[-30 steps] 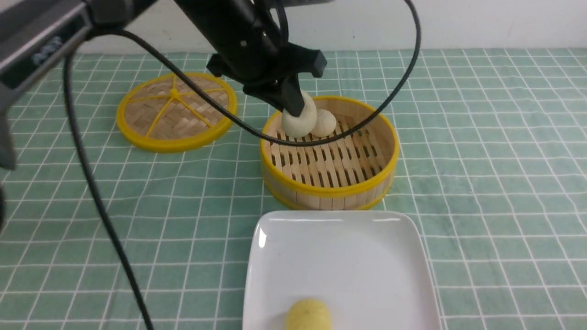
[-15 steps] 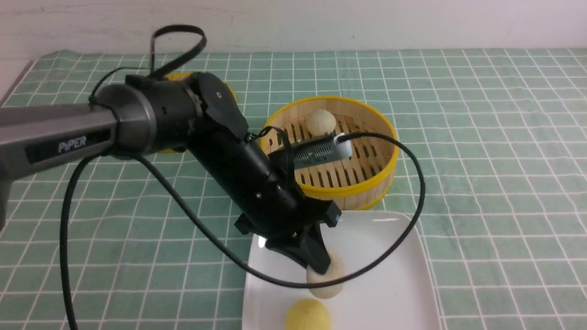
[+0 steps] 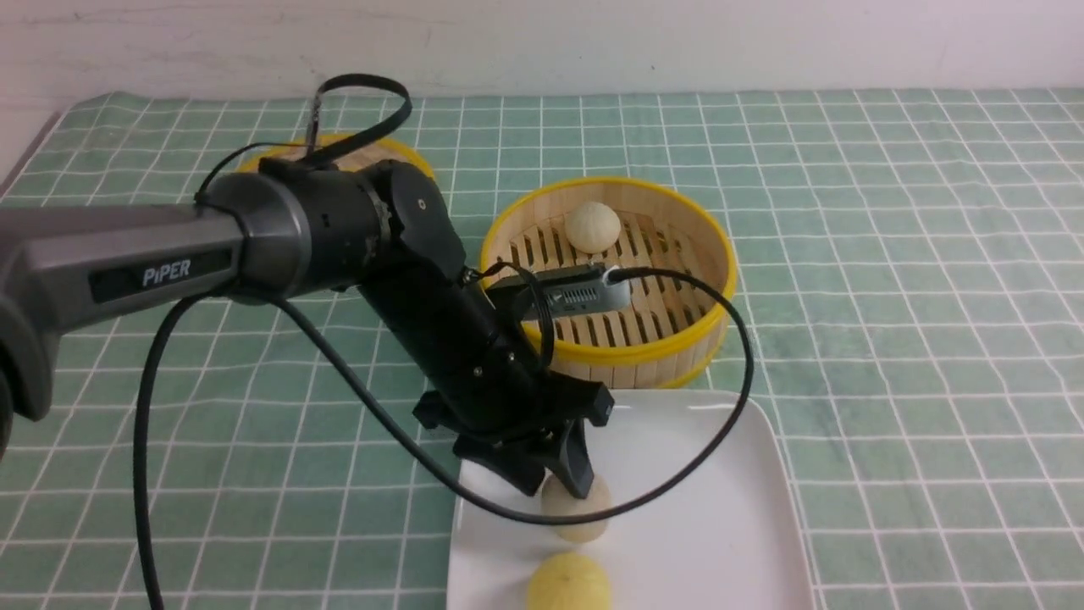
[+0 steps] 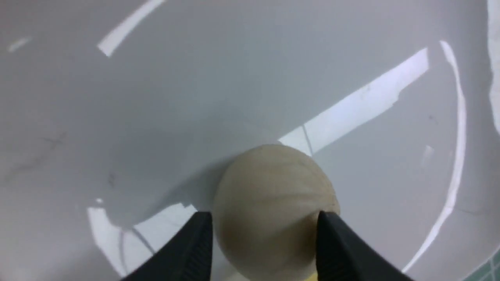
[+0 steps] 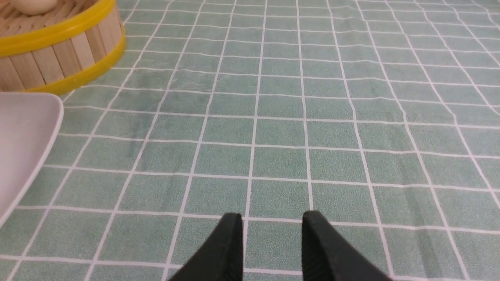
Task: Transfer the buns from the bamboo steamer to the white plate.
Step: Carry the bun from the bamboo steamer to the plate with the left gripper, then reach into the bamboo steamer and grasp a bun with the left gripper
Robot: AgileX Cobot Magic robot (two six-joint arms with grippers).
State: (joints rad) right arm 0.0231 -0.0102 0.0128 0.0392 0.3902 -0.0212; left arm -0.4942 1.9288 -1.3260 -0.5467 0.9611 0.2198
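As left gripper straddles it, bun touches plate.

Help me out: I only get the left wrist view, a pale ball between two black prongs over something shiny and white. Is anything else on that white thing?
Observer: Yes. The front view shows a brighter yellow round bun on the glossy white rounded-square plate, nearer the robot than the pale cream ribbed bun in the left claw.
Operator: Are there more pale ones?
Observer: One. A second pale cream bun sits in the round bamboo steamer with yellow rims, beyond the plate.
Operator: What is the other claw doing?
Observer: The right claw hangs empty, jaws apart, over the green checked tablecloth, off the plate.
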